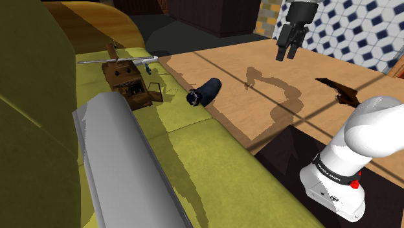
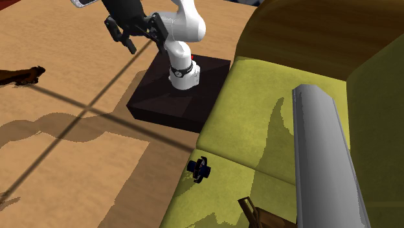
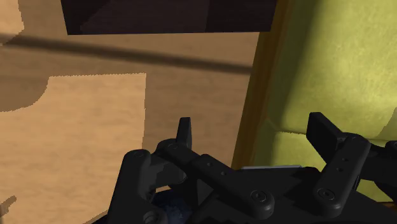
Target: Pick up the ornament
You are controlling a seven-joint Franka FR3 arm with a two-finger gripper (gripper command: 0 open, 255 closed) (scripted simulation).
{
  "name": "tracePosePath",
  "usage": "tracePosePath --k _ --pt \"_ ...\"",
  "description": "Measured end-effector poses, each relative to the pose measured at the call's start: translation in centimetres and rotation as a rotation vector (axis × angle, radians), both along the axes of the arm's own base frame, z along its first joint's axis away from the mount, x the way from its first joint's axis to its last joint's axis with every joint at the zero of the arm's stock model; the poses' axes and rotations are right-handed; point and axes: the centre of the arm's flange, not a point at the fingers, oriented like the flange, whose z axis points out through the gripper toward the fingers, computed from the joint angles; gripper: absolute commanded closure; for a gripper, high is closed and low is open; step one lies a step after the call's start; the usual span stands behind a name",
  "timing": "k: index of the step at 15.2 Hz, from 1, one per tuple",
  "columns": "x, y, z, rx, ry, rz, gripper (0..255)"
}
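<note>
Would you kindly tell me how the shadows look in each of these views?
Shoulder view: the arm throws a hard-edged shadow over the wooden floor, and the grey cylinder shades the sofa beside it. Second exterior view: jagged-edged shadow patches and a thin dark line cross the floor. Wrist view: a dark stripe crosses the floor beyond the open end effector.

I am viewing a sofa [image 1: 213, 162] edging the floor [image 1: 226, 65].
In the shoulder view the ornament [image 1: 125, 76] is sitting on the sofa seat at the far end, a long roll [image 1: 129, 162] is lying nearer along it, a small cylinder [image 1: 206, 91] is resting at the seat's floor-side edge right of the ornament, and my claw [image 1: 287, 53] is hanging above the floor, farther right.
</note>
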Motion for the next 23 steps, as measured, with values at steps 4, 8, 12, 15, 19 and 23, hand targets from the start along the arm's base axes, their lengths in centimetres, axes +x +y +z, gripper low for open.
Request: tracePosePath --k 4,8,12,15,19,23 --pt "1.7 1.6 -1.0 0.004 -0.005 -0.013 0" --pt "4.5 5.0 -3.1 0.014 -0.016 -0.038 0" --pt "7.5 8.0 -5.3 0.023 -0.027 -0.064 0" --pt "10.3 10.5 -6.6 0.030 -0.036 -0.083 0" --pt "13.9 13.6 -8.5 0.040 -0.048 -0.109 0" --pt "17.5 16.8 -10.3 0.049 -0.059 -0.135 0"
